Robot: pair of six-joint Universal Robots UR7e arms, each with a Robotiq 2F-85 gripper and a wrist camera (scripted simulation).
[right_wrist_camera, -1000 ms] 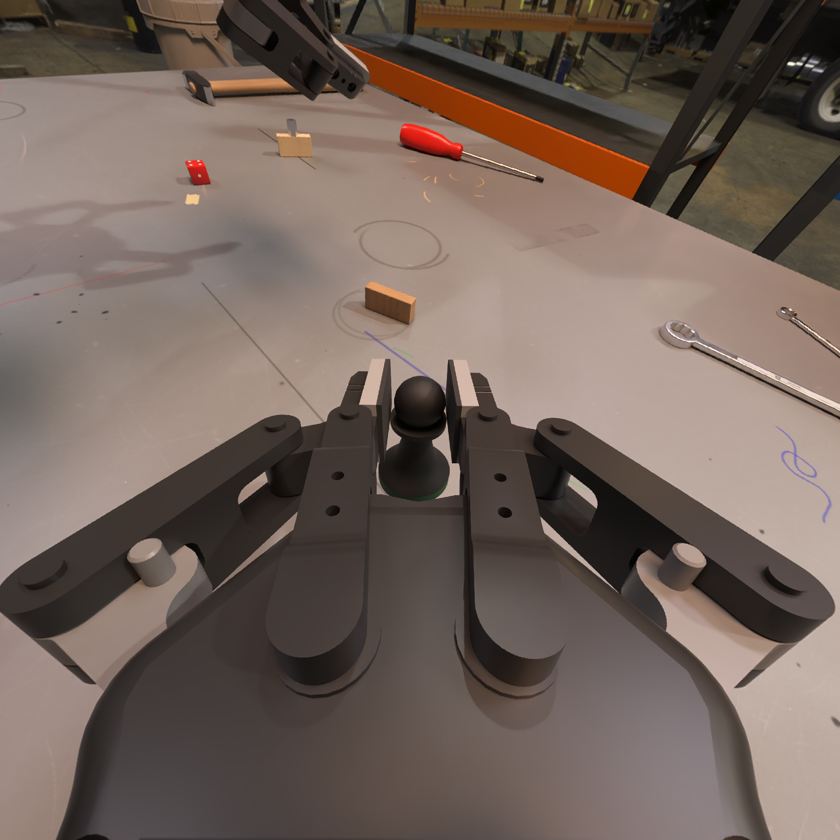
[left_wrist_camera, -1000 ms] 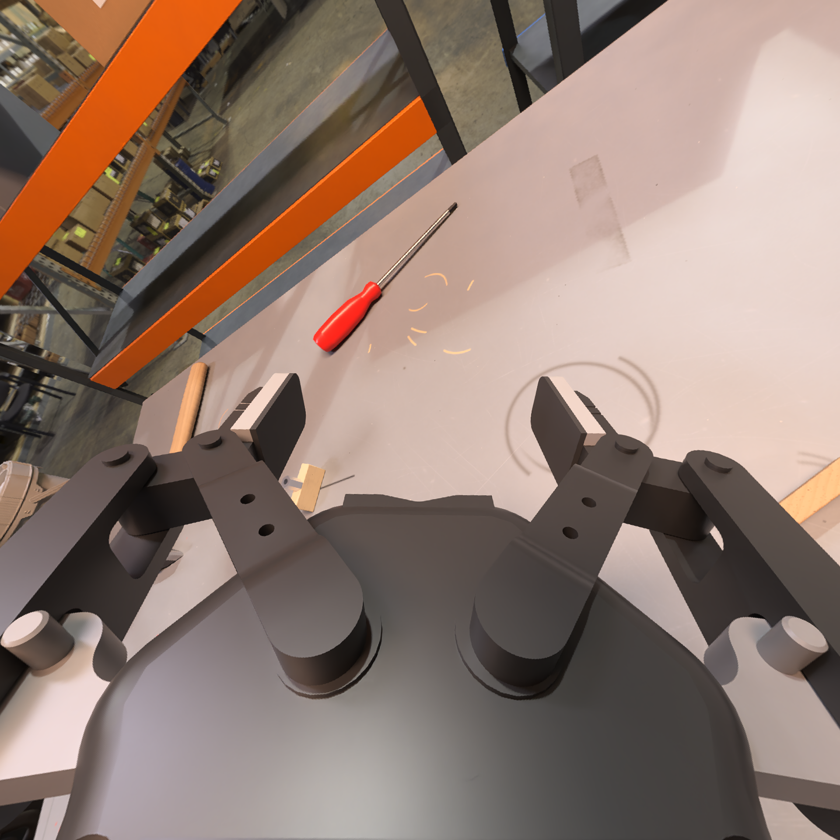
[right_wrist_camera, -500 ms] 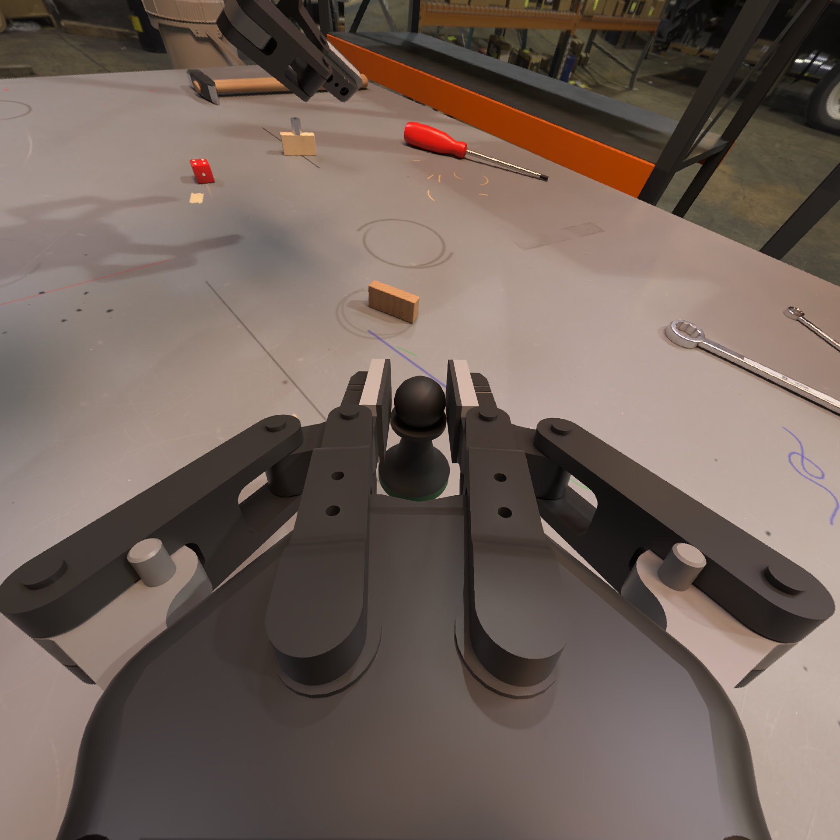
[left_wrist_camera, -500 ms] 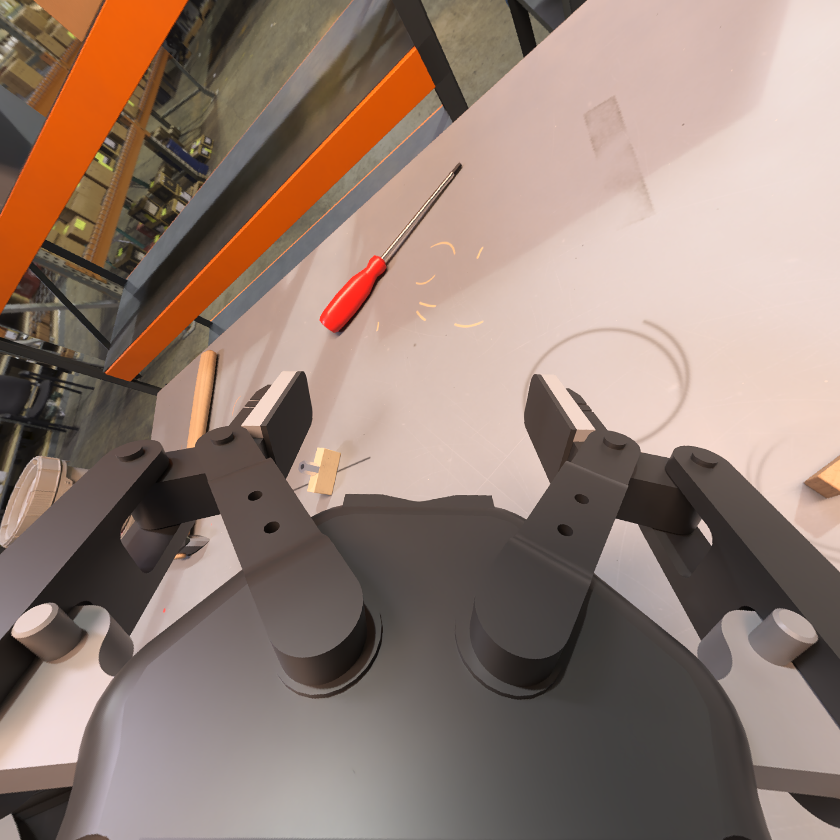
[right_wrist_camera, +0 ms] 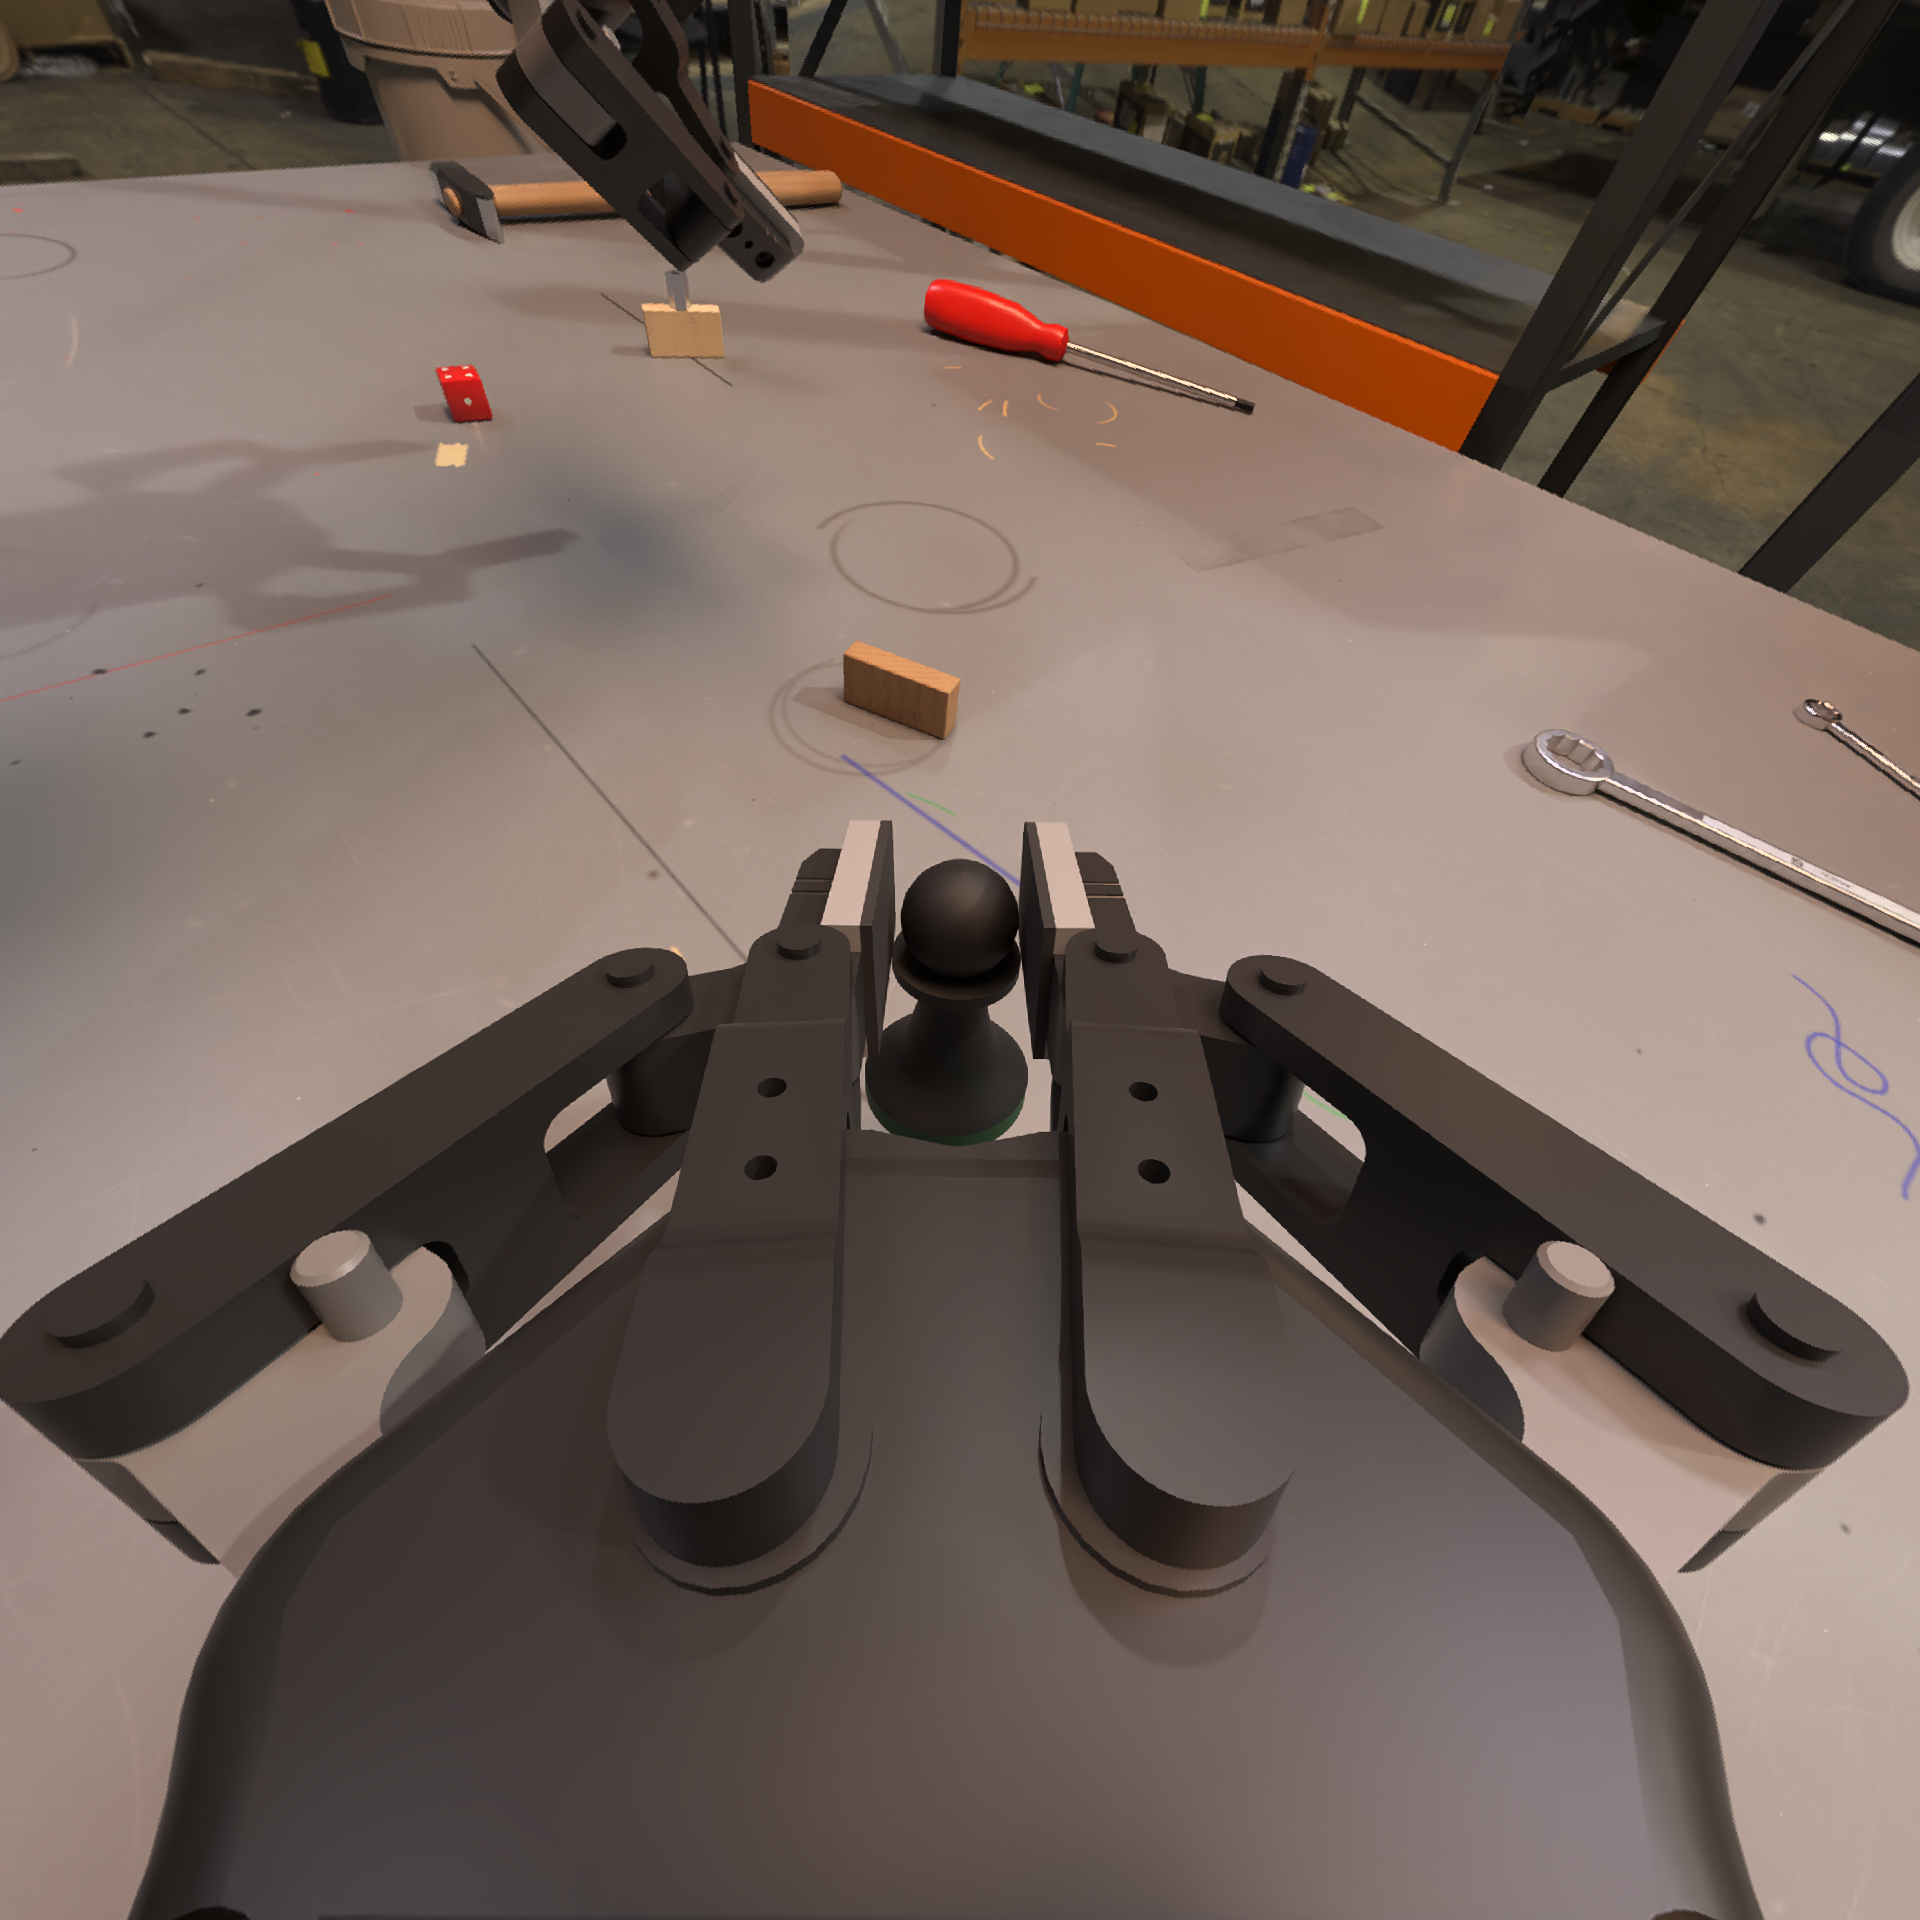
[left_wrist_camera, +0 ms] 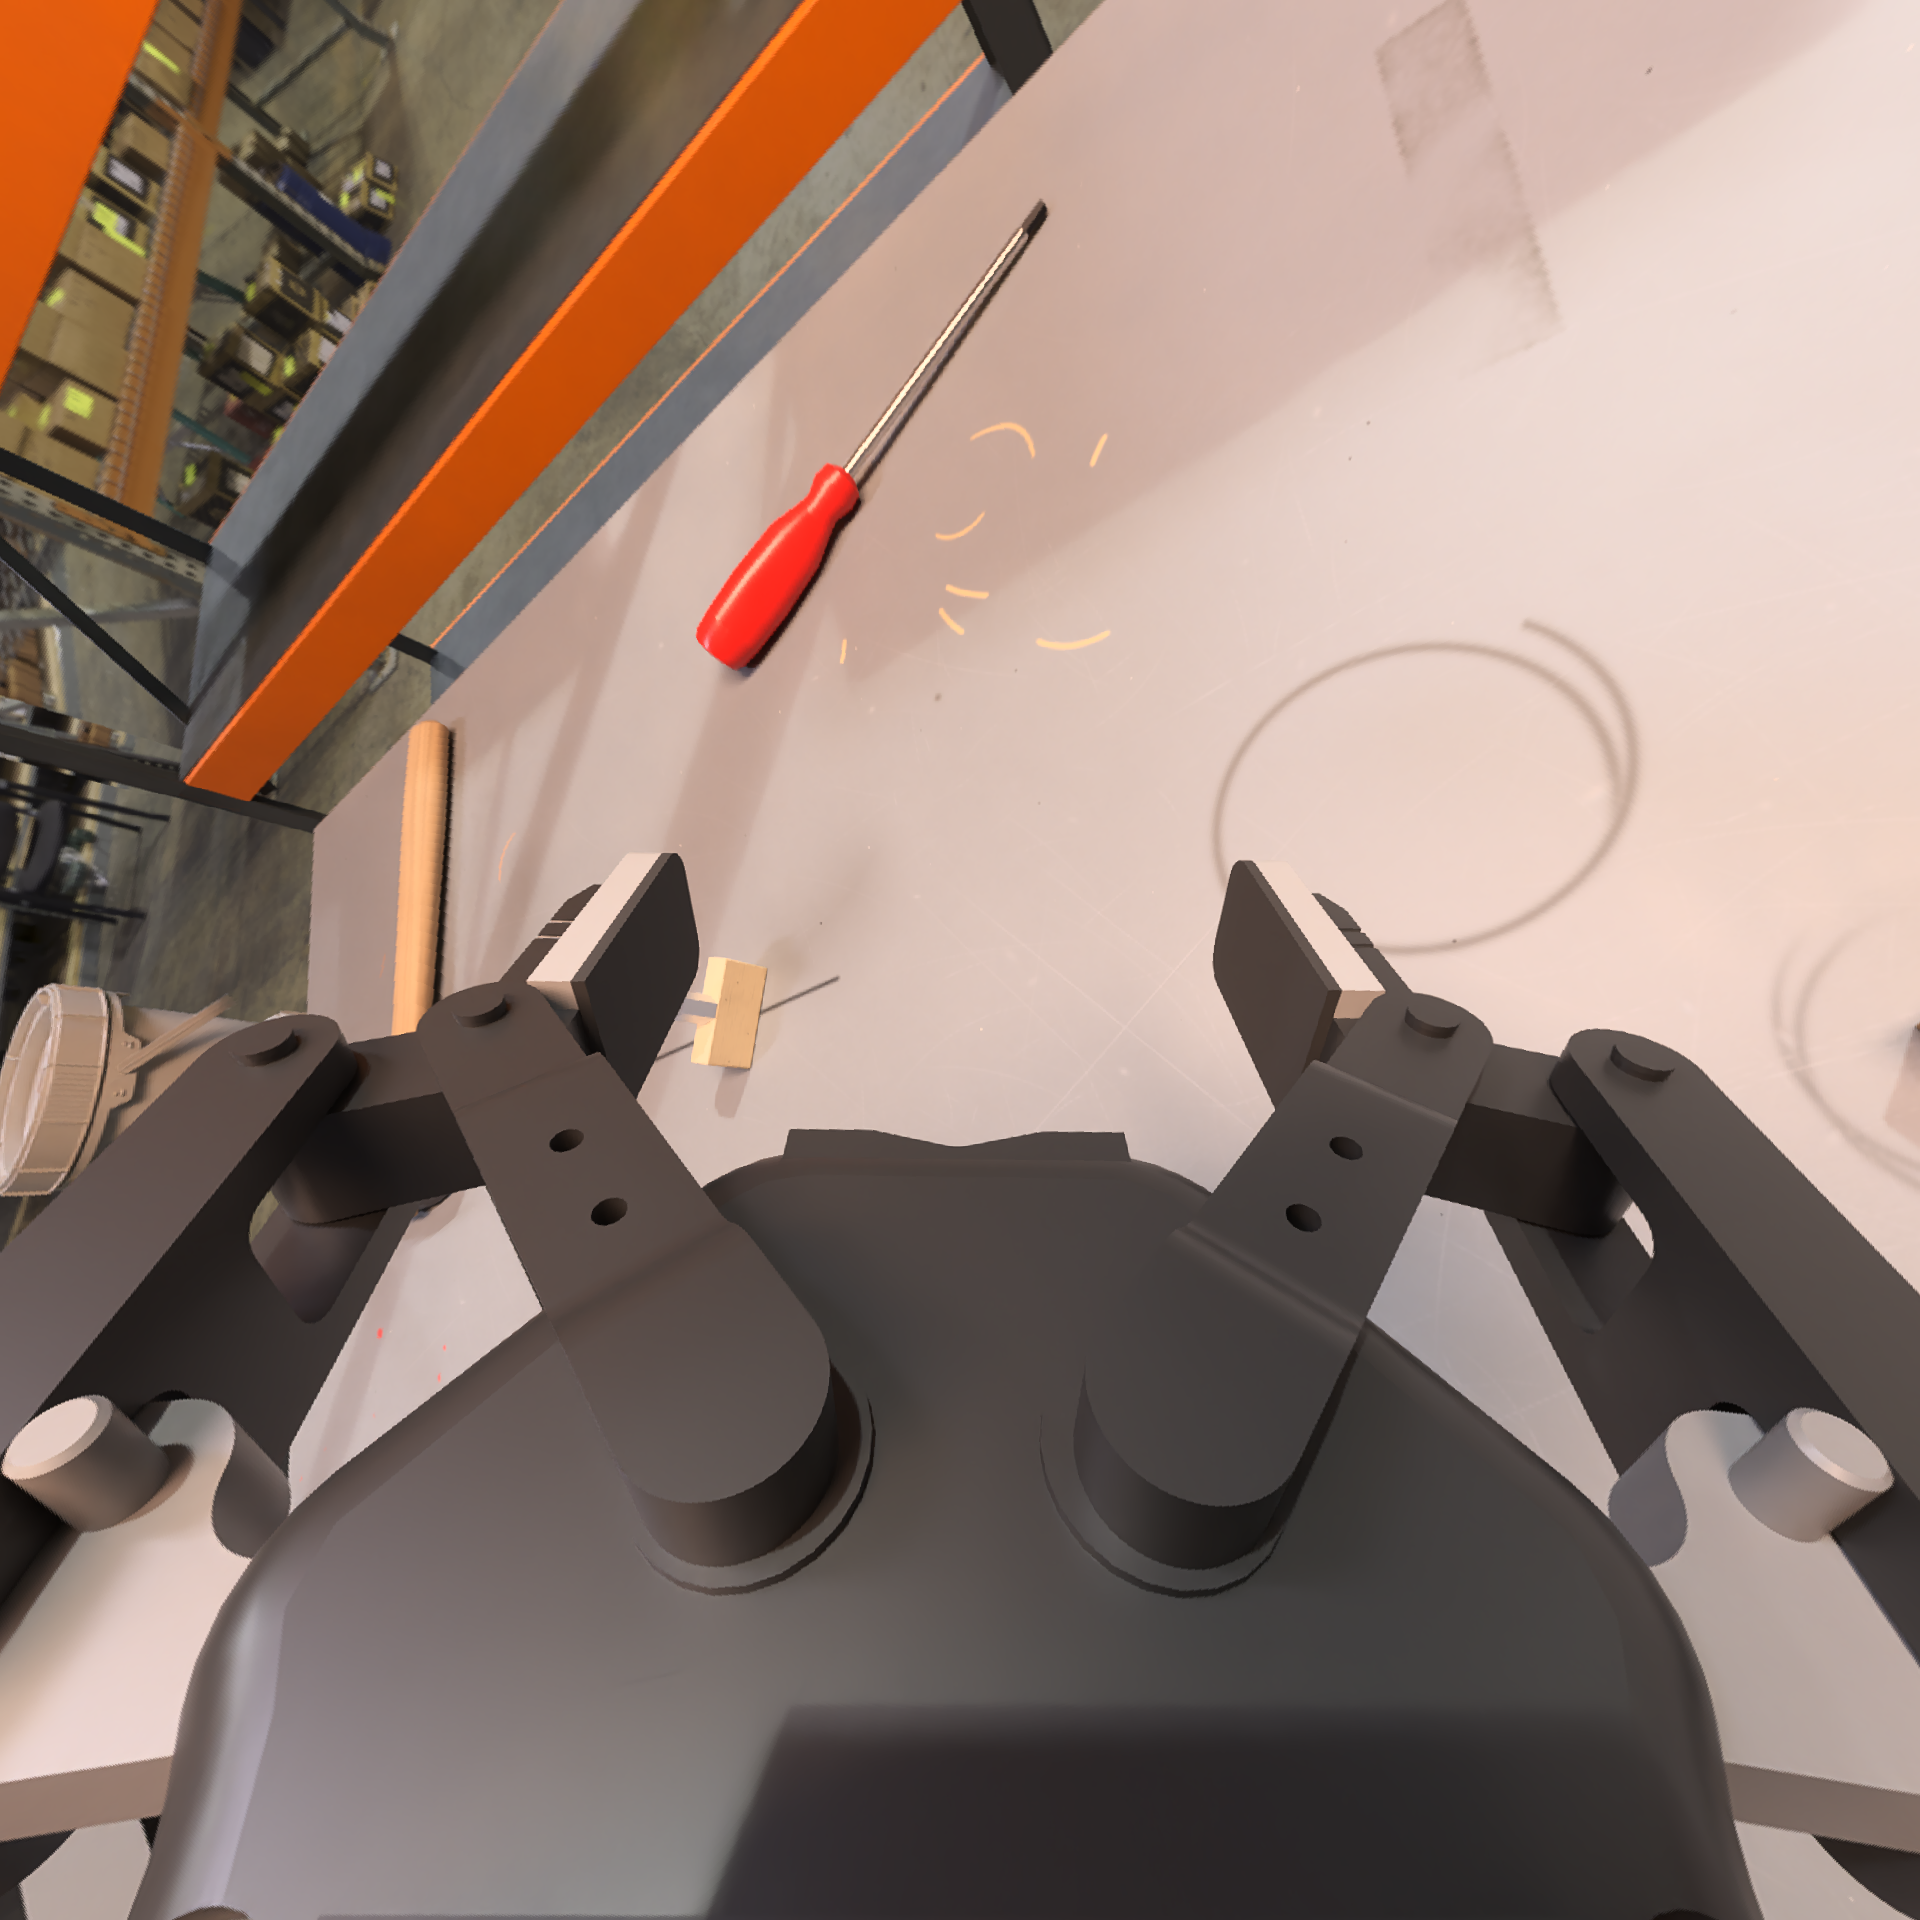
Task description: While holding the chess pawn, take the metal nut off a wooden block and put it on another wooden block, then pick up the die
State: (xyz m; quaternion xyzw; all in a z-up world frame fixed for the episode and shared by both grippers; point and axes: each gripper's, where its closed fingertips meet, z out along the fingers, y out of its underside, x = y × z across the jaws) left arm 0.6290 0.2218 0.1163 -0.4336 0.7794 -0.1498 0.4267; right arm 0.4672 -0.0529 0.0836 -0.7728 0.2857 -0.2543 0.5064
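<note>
With the right hand (right_wrist_camera: 956, 883) clamping the black chess pawn (right_wrist_camera: 956, 977), the spread-open left hand (left_wrist_camera: 956, 935), offset from the small metal nut (right_wrist_camera: 676, 287), risks toppling its pale wooden block (right_wrist_camera: 683, 330).

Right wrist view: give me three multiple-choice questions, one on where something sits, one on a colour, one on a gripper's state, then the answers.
1. Where is the small grey metal nut?
A. on the pale square wooden block
B. on the darker oblong wooden block
C. beside the silver wrench

2. What colour is the small die?
A. white
B. red
C. black

3. What state is the right gripper in?
A. open and empty
B. shut on the black chess pawn
C. shut on the die

Answers: 1 A, the nut stands atop the pale block under the left gripper. 2 B, red with white pips. 3 B, both pads press the pawn's round head.
</note>
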